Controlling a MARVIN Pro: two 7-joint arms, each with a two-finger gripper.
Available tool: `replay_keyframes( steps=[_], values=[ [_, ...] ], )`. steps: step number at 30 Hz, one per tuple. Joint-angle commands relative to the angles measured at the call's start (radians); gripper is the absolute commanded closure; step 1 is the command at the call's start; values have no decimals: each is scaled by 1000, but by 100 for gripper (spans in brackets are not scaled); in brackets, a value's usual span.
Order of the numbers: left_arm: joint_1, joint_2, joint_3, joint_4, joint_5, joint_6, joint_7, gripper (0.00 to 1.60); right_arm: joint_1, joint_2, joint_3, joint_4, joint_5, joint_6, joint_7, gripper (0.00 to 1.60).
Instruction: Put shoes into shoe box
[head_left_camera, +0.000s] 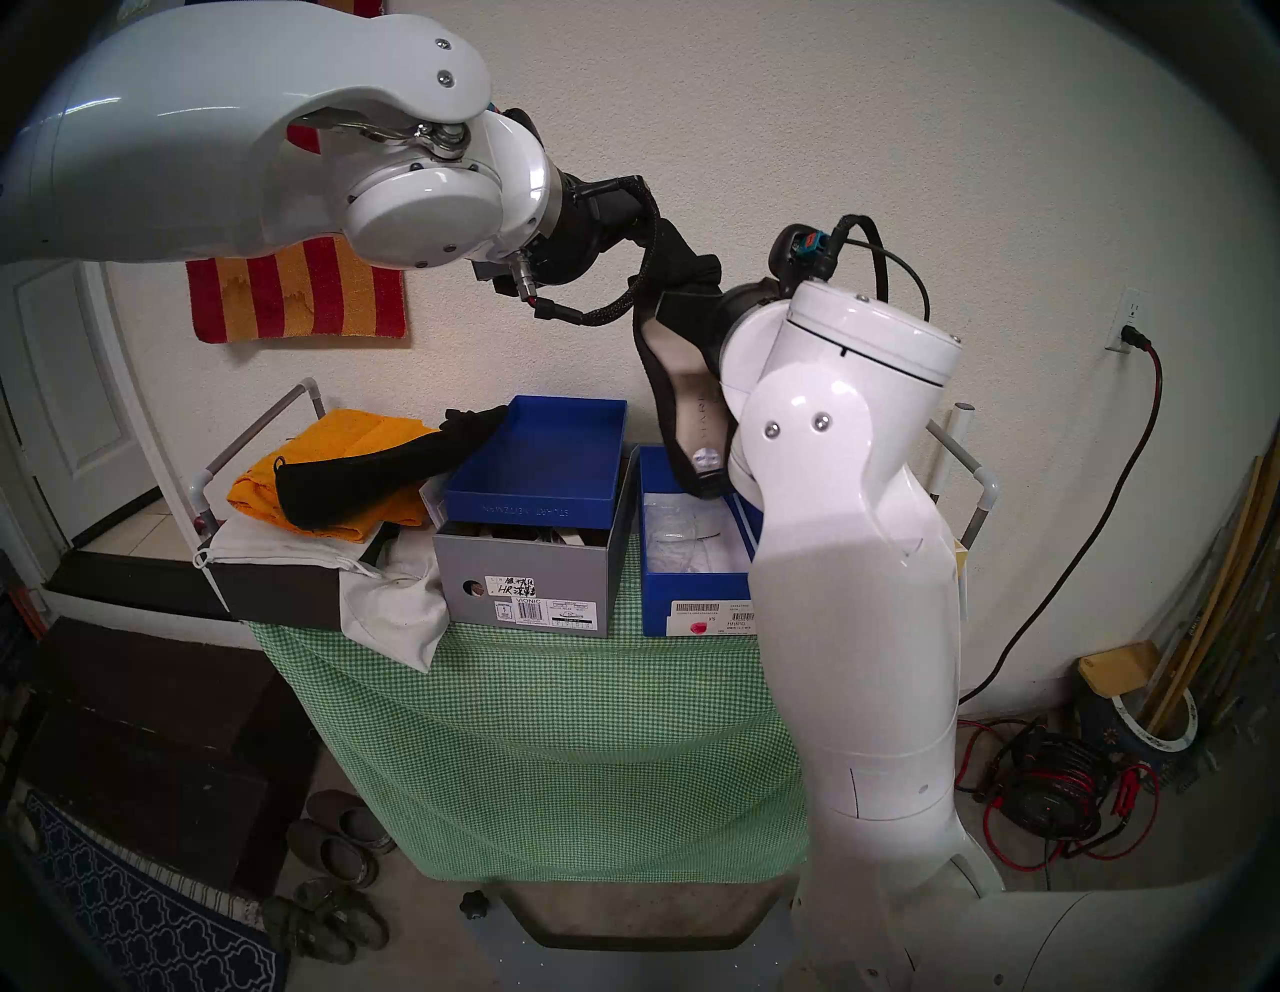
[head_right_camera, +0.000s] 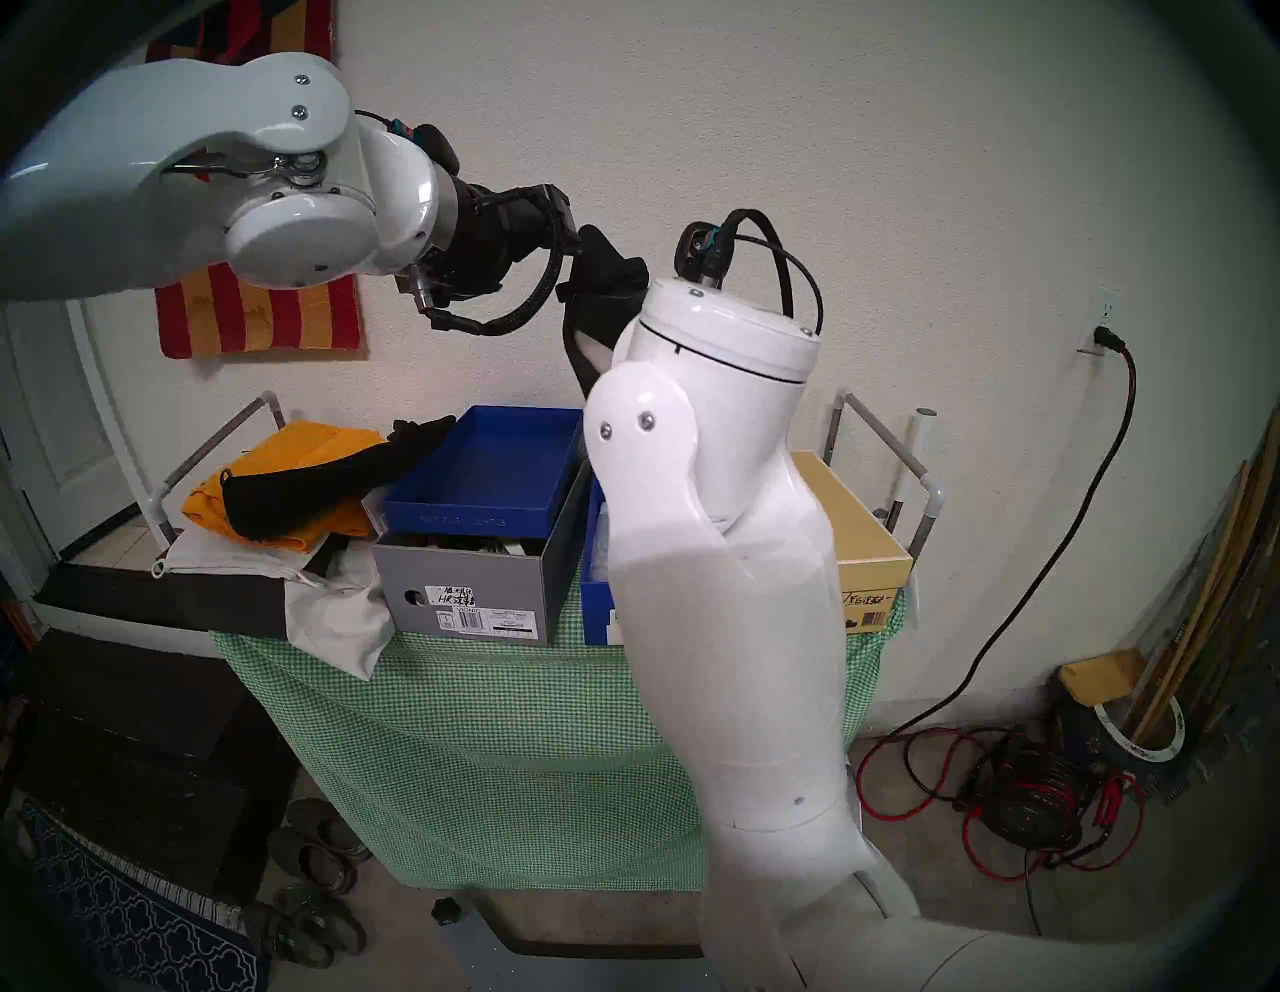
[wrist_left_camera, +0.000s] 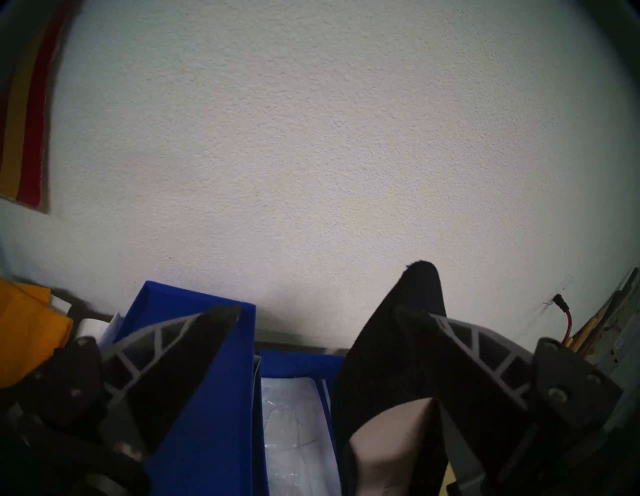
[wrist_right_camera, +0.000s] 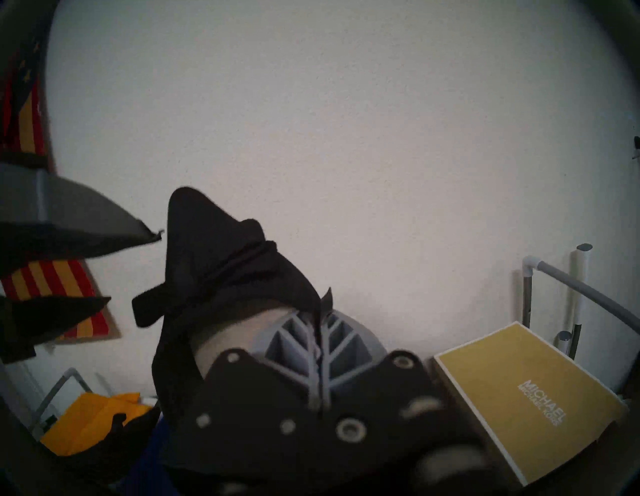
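Note:
One black suede shoe with a beige insole hangs toe up, heel down over the open blue shoe box. My right gripper is shut on the shoe's side rim; in the head view it is mostly hidden behind my right wrist. My left gripper is open at the shoe's toe, with both fingers just clear of the shoe. The box holds white tissue paper. The other black shoe lies on an orange cloth at the table's left, its toe resting on a blue lid.
The blue lid sits on a grey VIONIC box, left of the blue box. A gold MICHAEL box stands to the right. The orange cloth, a white dust bag, side rails and the wall behind bound the green-checked table.

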Motion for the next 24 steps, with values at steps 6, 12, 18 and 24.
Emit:
replay_keyframes(
  steps=[6,12,18,24],
  values=[
    [3,-2,-5,1,3,-18,1,0,-128,41,91,40,-24,6,-72,160],
    [-15,16,6,-3,19,0,6,0,-123,38,94,95,-11,6,-73,160],
    [-86,74,52,-28,37,78,62,0,-97,24,75,140,-6,6,-61,160],
    [-160,164,117,-107,54,129,126,0,-79,25,71,164,-10,6,-53,160]
  ],
)
